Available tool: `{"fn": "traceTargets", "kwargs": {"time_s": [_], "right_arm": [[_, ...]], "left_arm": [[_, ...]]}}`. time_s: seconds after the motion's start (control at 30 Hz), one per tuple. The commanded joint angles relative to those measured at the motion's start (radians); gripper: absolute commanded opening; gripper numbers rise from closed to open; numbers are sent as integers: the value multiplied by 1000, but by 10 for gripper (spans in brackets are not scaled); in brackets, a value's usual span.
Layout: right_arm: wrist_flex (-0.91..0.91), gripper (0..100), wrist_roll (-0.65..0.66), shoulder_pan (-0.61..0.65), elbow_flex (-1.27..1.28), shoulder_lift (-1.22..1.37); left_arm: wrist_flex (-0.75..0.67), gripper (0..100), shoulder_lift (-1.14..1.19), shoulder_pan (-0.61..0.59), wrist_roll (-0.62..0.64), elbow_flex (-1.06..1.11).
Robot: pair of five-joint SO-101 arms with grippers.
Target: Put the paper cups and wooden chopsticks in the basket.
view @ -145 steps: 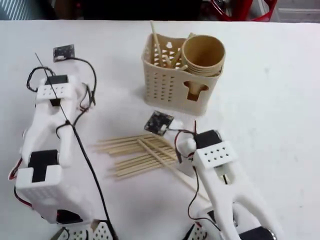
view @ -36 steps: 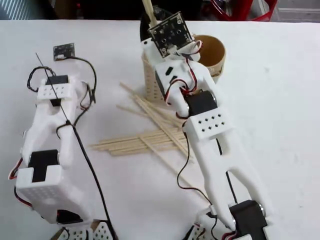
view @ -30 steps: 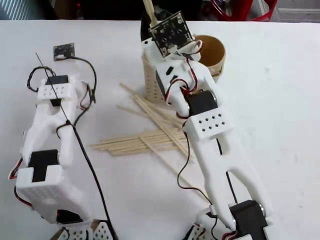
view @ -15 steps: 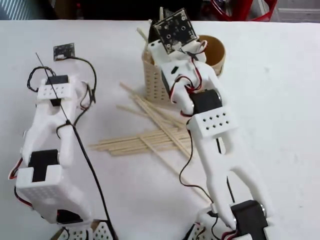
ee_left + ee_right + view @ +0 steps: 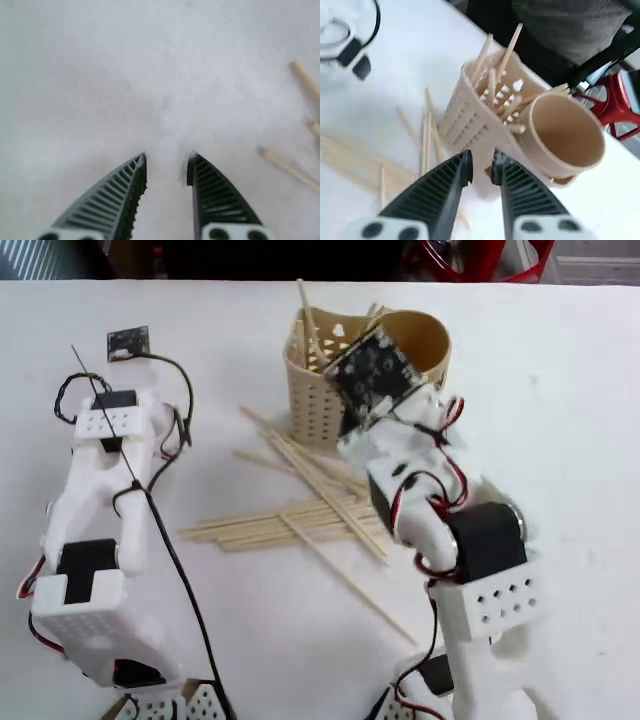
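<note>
From the high view, the basket [image 5: 318, 405] stands at the far middle of the bench [image 5: 560, 420]. The paper cups [image 5: 420, 335] sit nested in its compartment on the right arm's side, and several standing chopsticks [image 5: 309, 320] poke out of the other. Loose chopsticks [image 5: 280, 525] lie scattered on the bench in front of the basket, between the two arms. Some cross over the others, and one runs out toward the near edge. The right arm [image 5: 470, 550] is bent up just in front of the basket, its wrist board covering part of the basket's front. The left arm [image 5: 95, 490] sits folded at the left, well apart from the basket.

In the left wrist view, the left claw [image 5: 167, 162] has its fingers apart with nothing between them, over bare bench [image 5: 125, 60]. The ends of a few loose chopsticks [image 5: 290, 167] lie off to one side.

In the right wrist view, the right claw [image 5: 481, 167] shows a narrow gap between its fingers and holds nothing. It points at the basket [image 5: 465, 112]. The standing chopsticks [image 5: 505, 95] lean at different angles inside the basket, beside the paper cups [image 5: 565, 135]. More loose chopsticks [image 5: 427, 142] lie on the bench next to the basket's wall.
</note>
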State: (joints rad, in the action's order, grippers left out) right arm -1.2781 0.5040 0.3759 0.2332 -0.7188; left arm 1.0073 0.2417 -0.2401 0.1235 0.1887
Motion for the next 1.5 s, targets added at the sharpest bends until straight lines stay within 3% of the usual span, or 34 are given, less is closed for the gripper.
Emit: {"fn": "traceTargets", "kwargs": {"time_s": [0.0, 0.17, 0.3, 0.43, 0.63, 0.73, 0.9, 1.17, 1.27, 1.47], "right_arm": [[-160, 71, 64, 1, -21, 24], [-199, 71, 127, 8, 132, 177], [-51, 84, 164, 10, 301, 274], [79, 176, 161, 12, 385, 340], [197, 205, 149, 117, 388, 438], [280, 205, 69, 176, 367, 513], [358, 205, -38, 133, 267, 664], [366, 205, -51, 73, 201, 816], [377, 196, -51, 73, 207, 840], [366, 38, -51, 73, 212, 843]], "left_arm": [[-17, 150, -7, 7, 3, -6], [-17, 150, -7, 7, 3, -2], [-17, 150, -7, 7, 2, -2], [-17, 150, -7, 7, 2, -2], [-17, 150, -8, 7, 2, -8], [-17, 150, -8, 7, 2, -9], [-17, 150, -8, 7, 2, -9], [-17, 150, -12, 10, 2, -9], [-17, 150, -12, 8, 2, -9], [-17, 150, -10, 8, 2, -9]]}}
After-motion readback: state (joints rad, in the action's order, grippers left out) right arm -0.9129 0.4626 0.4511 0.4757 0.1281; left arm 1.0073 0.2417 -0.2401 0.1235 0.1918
